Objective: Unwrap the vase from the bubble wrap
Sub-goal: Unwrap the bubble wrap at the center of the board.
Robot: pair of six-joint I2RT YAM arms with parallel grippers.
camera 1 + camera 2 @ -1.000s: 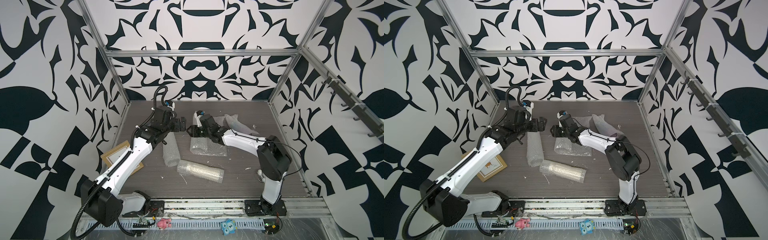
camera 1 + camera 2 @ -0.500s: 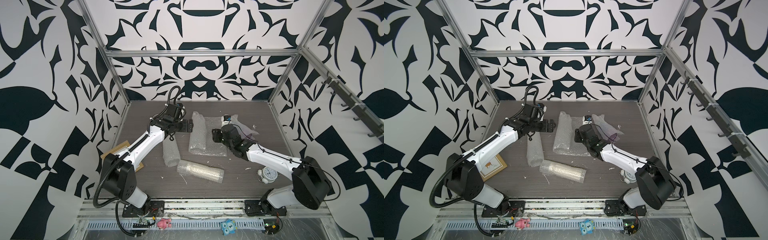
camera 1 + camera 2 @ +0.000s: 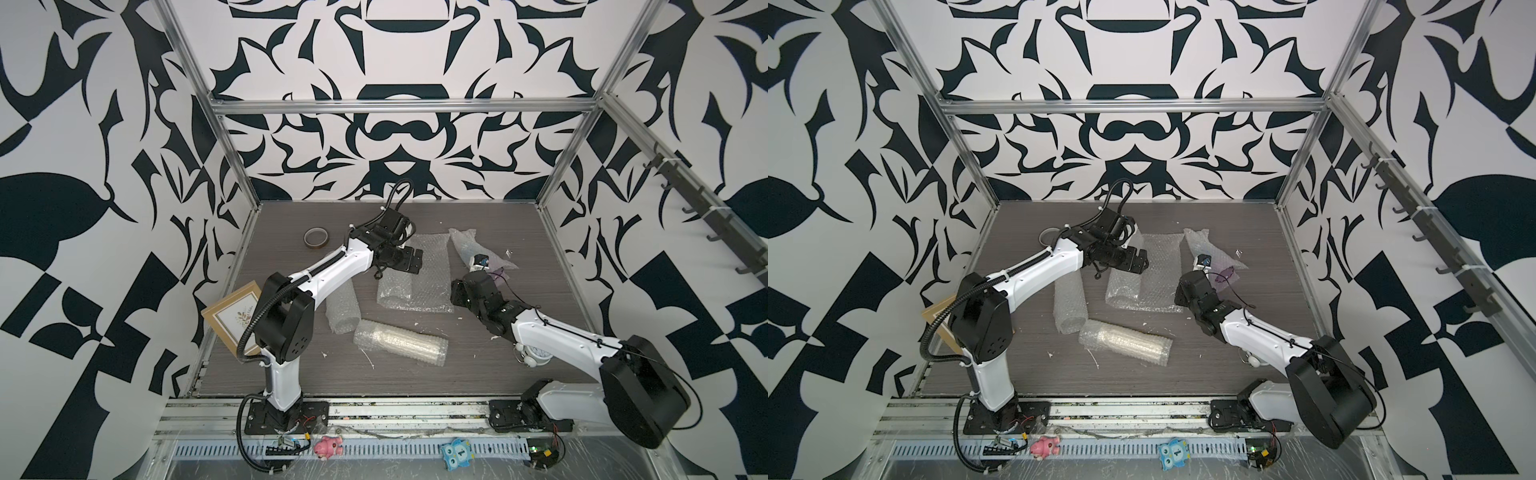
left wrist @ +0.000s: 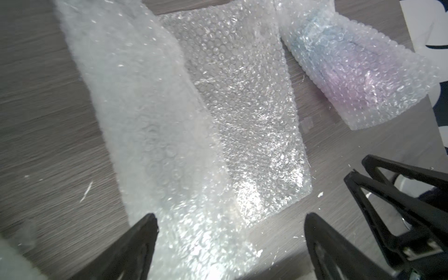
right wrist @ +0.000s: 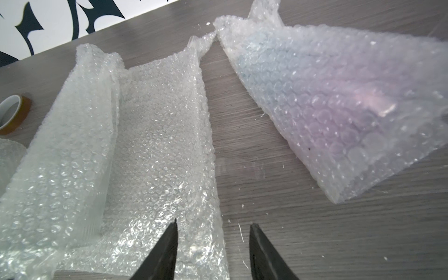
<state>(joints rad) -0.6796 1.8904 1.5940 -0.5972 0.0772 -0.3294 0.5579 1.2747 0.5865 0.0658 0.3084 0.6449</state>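
In both top views a flat sheet of bubble wrap lies spread in the middle of the table, one long side curled up. My left gripper hovers wide open above that curled side, holding nothing. At the sheet's near right corner my right gripper stands partly open, with only the sheet's edge and bare table below. The vase is hidden. A wrapped bundle at the back right shows blue and purple through its wrap.
Two rolled tubes of bubble wrap lie by the sheet, one to its left and one in front. A tape roll sits at the back left. A picture frame leans at the left edge. A white alarm clock stands under the right arm.
The two grippers were close together at the sheet's back end; the sheet has since stayed about the same. My left gripper moved right over it and my right gripper drew back toward the front right.
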